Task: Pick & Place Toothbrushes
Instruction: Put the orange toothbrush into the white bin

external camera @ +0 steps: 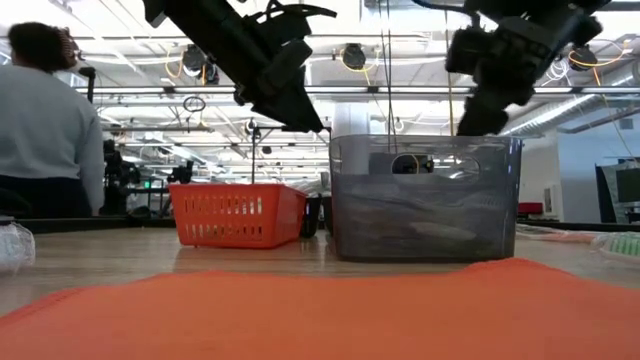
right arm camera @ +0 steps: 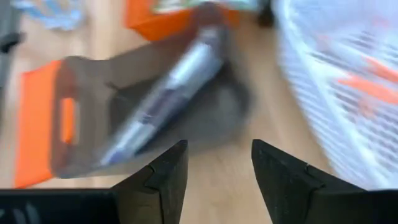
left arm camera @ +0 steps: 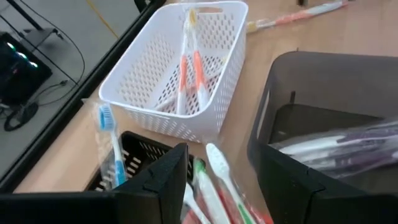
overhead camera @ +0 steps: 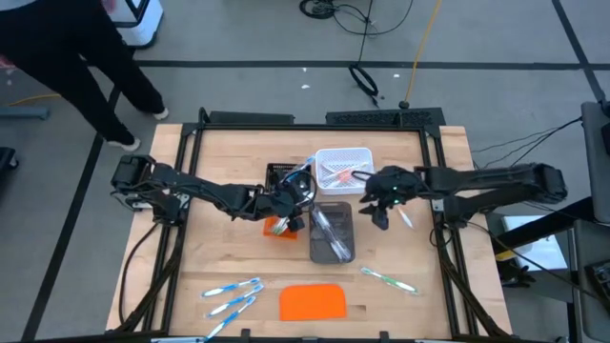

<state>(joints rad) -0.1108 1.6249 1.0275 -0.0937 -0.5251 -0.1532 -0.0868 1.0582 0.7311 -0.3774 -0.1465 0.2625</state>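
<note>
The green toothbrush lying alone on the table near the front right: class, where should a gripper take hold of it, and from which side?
Grip the green toothbrush at mid-handle, coming straight down from above. It lies flat on the wooden table, slanted, with open space all round, so the fingers should probably close across its thin width rather than along its length.

Two dark arms, black angular fingers, prob. cabled.
</note>
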